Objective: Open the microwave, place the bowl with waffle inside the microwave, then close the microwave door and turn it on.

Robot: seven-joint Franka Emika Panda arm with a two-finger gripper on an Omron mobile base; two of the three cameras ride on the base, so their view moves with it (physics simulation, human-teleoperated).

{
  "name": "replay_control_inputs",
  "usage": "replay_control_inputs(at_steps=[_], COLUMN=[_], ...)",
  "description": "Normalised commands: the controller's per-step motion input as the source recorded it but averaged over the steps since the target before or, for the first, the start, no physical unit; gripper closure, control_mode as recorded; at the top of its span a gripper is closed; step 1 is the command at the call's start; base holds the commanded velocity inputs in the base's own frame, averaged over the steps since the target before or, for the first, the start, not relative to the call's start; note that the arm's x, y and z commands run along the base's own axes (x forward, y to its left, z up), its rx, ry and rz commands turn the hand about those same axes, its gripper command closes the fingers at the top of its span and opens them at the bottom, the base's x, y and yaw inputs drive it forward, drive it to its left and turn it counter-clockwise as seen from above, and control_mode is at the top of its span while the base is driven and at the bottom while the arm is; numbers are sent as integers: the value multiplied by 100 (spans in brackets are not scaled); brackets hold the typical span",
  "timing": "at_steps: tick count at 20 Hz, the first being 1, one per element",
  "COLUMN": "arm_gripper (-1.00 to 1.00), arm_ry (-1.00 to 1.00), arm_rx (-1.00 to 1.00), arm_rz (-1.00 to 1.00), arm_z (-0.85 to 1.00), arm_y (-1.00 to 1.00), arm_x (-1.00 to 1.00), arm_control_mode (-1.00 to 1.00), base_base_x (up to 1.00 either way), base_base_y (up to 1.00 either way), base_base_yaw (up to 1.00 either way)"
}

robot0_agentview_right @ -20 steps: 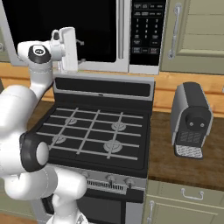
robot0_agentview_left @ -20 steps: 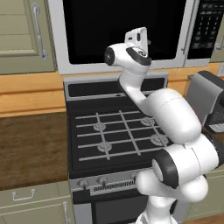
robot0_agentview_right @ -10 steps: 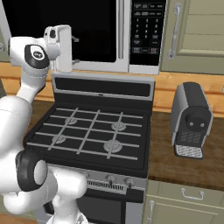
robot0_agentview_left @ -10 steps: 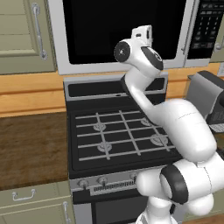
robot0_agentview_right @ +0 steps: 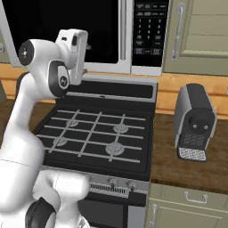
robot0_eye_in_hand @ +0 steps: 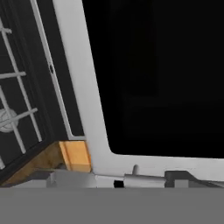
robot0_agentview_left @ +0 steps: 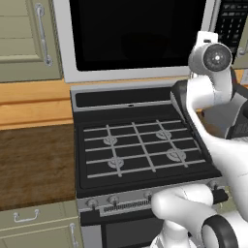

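Hand view faces the microwave door (shut), end effector fingers cropped, opening unclear.

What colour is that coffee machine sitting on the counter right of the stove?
Dark grey and black: the coffee machine shows best in the right base view.

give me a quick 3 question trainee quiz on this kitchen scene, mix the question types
1. True or false: the microwave door is shut.
2. What stands on the counter right of the stove? A) toaster B) coffee machine C) kettle
3. Fill in: the microwave's keypad sits at the ____ of its door.

Key: 1 true. 2 B, the coffee machine. 3 right.
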Motion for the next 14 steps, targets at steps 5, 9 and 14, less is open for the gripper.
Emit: replay_control_inputs(at_steps=[5,9,14], arm_gripper=[-100,-100,100], arm_ry=[-10,-14,-15], arm_rx=[6,4,0], arm_rz=[38,38,23], arm_z=[0,2,1], arm_y=[-83,-73,-25], arm_x=[-23,1,14], arm_control_mode=[-100,-100,-100], base_base_x=[0,0,0], base_base_y=[0,0,0], base_base_yaw=[0,0,0])
